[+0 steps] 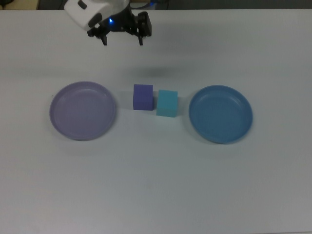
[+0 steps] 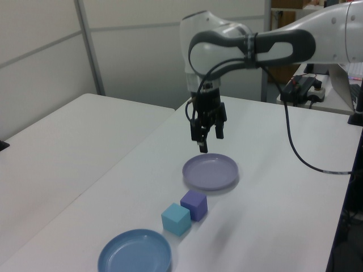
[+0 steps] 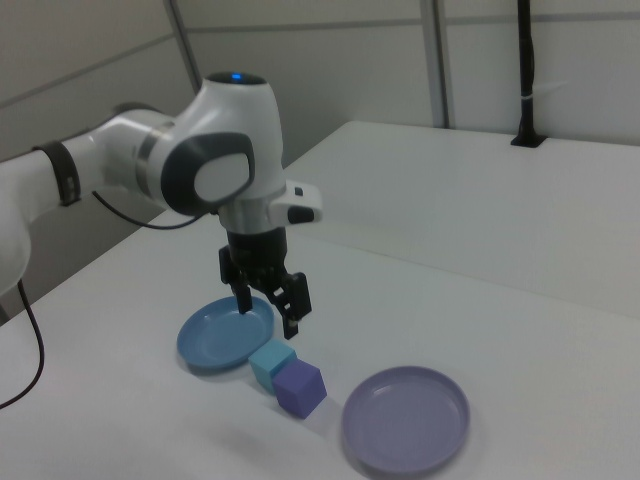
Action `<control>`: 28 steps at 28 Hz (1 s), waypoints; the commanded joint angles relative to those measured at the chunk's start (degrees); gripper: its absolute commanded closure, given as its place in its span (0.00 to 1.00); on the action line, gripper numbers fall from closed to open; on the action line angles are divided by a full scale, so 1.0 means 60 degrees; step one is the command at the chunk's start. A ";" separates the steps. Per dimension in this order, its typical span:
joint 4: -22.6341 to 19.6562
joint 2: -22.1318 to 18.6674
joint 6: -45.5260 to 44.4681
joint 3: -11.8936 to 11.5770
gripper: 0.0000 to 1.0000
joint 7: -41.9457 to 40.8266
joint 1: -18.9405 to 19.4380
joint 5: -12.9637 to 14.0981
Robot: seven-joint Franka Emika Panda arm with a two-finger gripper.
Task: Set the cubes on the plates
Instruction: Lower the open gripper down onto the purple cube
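Top view puts your gripper [image 1: 122,40] at the far edge of the white table [image 1: 156,185], hanging in the air with nothing in it, fingers spread apart and pointing down. In the left view the arm [image 2: 266,42] reaches in from the left view's right, elbow bent, wrist vertical above the table.

Purple-blue cube [image 1: 143,97] and turquoise cube [image 1: 167,103] sit side by side mid-table, touching or nearly so, turquoise slightly nearer in the top view. Both matte, both flat on the table, neither on a plate.

Lavender plate [image 1: 63,127] lies to the top view's left of the cubes, blue plate [image 1: 241,134] to the top view's right. Both upright, holding nothing.
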 commanded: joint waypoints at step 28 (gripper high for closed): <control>-0.1470 0.1900 0.3795 0.0031 0.00 0.1509 0.1296 -0.1672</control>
